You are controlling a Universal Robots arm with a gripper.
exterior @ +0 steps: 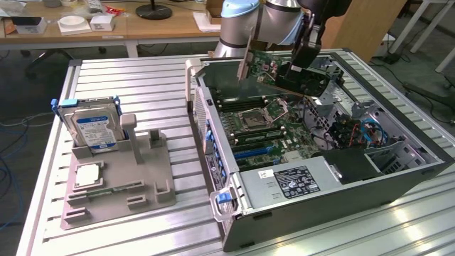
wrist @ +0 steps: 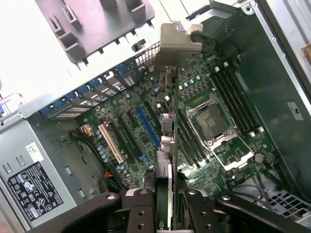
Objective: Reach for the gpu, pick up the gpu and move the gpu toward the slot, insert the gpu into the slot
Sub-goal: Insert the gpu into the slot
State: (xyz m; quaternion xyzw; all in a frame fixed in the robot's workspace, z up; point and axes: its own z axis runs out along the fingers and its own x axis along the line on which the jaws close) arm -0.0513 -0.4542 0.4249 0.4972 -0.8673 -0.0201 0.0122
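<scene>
On the ribbed aluminium bench (exterior: 142, 85), one open grey computer case (exterior: 327, 197) is seen nearest, its green motherboard (exterior: 274, 130) laid flat inside. One long, narrow blue plastic slot (wrist: 147, 127) is set there beside a white one. At the exterior view's left, one blue-labelled silver hard drive (exterior: 94, 128) is stood upright in a grey moulded fixture (exterior: 153, 176). Farther back, one gpu (exterior: 265, 63), a thin green card with a silver metal bracket, is clamped in the end effector (exterior: 293, 69) above the case, apart from the slot.
</scene>
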